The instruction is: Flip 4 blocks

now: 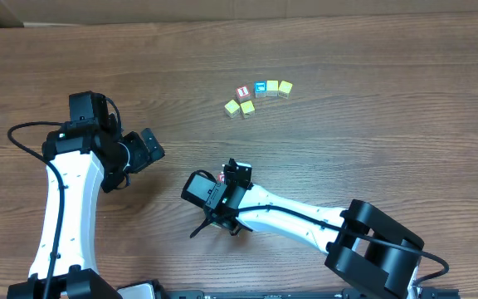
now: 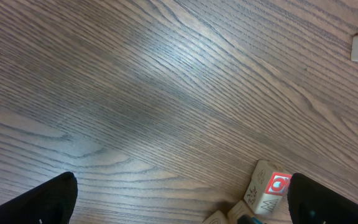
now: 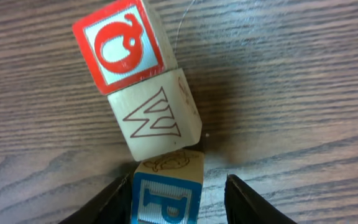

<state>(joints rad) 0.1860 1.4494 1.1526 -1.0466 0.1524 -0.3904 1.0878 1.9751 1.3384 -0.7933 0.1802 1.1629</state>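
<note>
Seemingly early: red Q block [image 3: 122, 45], whitish block [image 3: 154, 121] and blue P block [image 3: 166, 199] lie touching in a row mid-table [image 1: 347, 124]. Right gripper [image 3: 179, 183] straddles the P block, half-spread and not clamped. Left gripper [image 2: 182, 199] hovers wide and empty. Which blocks are flipped: cannot tell.
</note>
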